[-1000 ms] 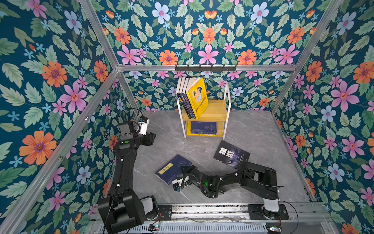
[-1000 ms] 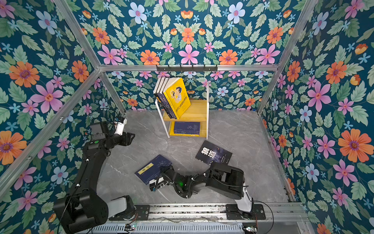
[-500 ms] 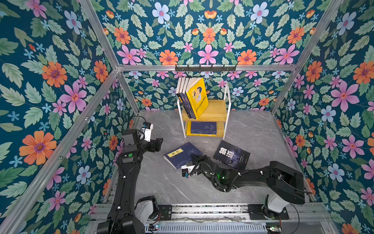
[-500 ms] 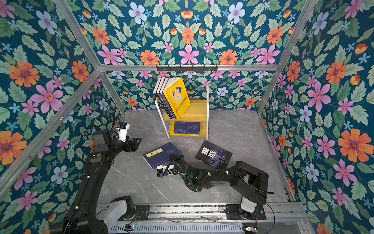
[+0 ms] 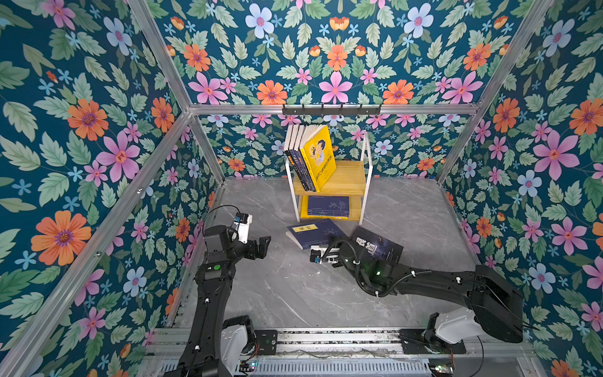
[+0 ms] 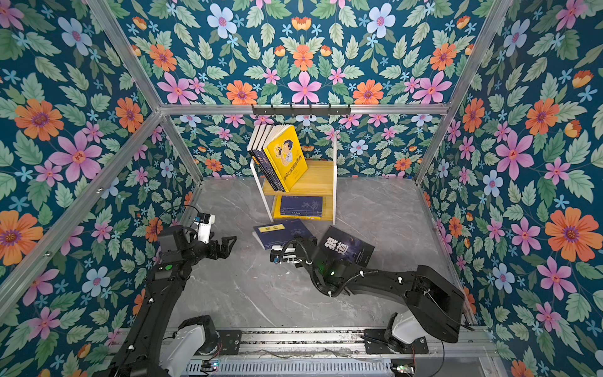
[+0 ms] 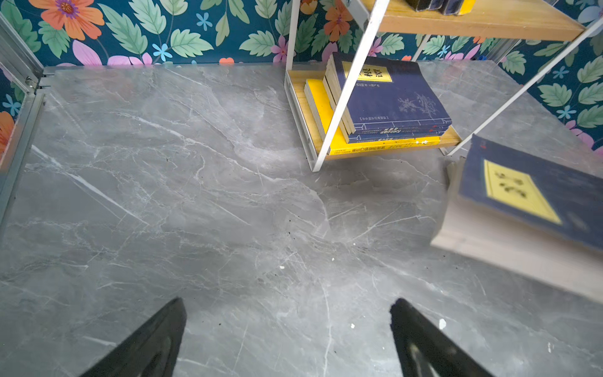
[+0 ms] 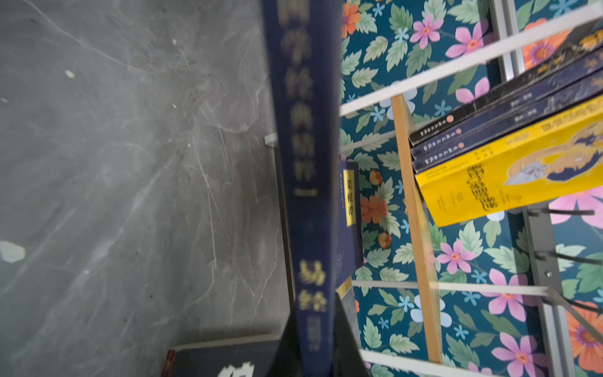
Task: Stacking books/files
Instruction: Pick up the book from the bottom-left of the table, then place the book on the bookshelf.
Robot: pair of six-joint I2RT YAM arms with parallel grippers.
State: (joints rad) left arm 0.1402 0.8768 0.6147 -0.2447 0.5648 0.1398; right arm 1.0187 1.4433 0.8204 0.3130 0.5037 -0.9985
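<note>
Fingers [image 8: 285,346] of right gripper [image 8: 315,310] clamp a navy yellow-labelled book [image 5: 313,231]; left gripper [image 7: 287,306] gapes.

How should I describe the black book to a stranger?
Find the yellow shelf at the back wall. On the grey table before it lies the black book. It bears large white characters; the neighbouring navy book has a yellow label.

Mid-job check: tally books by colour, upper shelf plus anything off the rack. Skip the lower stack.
Navy: 3 (two navy spines on the upper shelf, one yellow-labelled navy book in the right gripper)
Black: 2 (one black spine on the upper shelf, one black book on the table)
Yellow: 1 (yellow book leaning on the upper shelf)
Total: 6
</note>
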